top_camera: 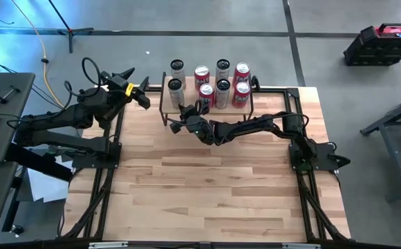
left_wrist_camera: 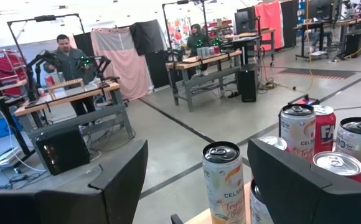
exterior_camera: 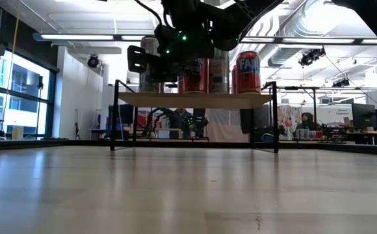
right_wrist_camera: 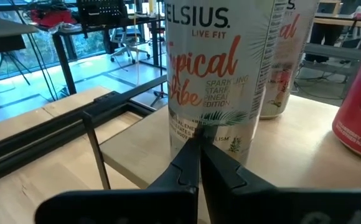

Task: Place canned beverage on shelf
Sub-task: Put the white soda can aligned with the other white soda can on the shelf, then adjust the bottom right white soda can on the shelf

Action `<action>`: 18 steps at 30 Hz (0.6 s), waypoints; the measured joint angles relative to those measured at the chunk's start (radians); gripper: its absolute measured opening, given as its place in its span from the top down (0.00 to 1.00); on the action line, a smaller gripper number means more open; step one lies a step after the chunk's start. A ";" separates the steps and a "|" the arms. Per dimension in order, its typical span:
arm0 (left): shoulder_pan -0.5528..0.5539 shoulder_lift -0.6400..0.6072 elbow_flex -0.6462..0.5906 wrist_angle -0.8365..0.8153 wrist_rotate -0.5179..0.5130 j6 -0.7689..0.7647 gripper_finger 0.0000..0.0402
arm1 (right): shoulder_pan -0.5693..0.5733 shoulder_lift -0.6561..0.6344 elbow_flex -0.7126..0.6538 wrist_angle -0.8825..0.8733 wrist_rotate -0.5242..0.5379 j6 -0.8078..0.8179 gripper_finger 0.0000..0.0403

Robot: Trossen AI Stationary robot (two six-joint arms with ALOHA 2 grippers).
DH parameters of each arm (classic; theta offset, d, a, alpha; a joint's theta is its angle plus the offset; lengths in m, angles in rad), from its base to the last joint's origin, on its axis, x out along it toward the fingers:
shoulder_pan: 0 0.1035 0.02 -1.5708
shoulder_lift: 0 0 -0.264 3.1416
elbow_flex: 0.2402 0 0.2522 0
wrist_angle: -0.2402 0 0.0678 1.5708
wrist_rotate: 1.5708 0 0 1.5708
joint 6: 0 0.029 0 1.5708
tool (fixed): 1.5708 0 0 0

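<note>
Cans (top_camera: 222,84) crowd the shelf (top_camera: 164,105); right tool (right_wrist_camera: 198,144) pinched empty before one, left tool (top_camera: 142,97) wide.

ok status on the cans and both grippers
Right gripper shut, empty, at shelf's front edge facing a white Celsius can. Left gripper open, parked off the table's back-left corner. Eight cans standing on the shelf, nothing blocking.
</note>
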 joint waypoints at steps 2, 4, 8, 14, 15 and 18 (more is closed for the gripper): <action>0.000 0.000 0.000 0.000 0.000 0.000 0.34 | 0.000 0.000 0.000 0.005 -0.006 0.000 1.00; 0.000 0.000 0.000 0.000 0.000 0.000 0.34 | 0.000 0.000 0.000 0.004 -0.006 -0.001 1.00; 0.000 0.000 0.000 0.000 0.000 0.000 0.34 | 0.002 0.000 0.000 0.005 -0.008 -0.002 1.00; 0.000 0.000 0.000 0.000 0.000 0.001 0.34 | 0.021 0.000 0.000 0.012 0.008 -0.004 1.00; 0.000 0.000 0.000 0.000 0.000 0.001 0.34 | 0.028 -0.001 0.000 0.013 0.014 -0.010 1.00; 0.000 0.000 0.000 0.000 0.000 0.001 0.34 | 0.055 -0.011 0.000 0.010 0.031 -0.077 1.00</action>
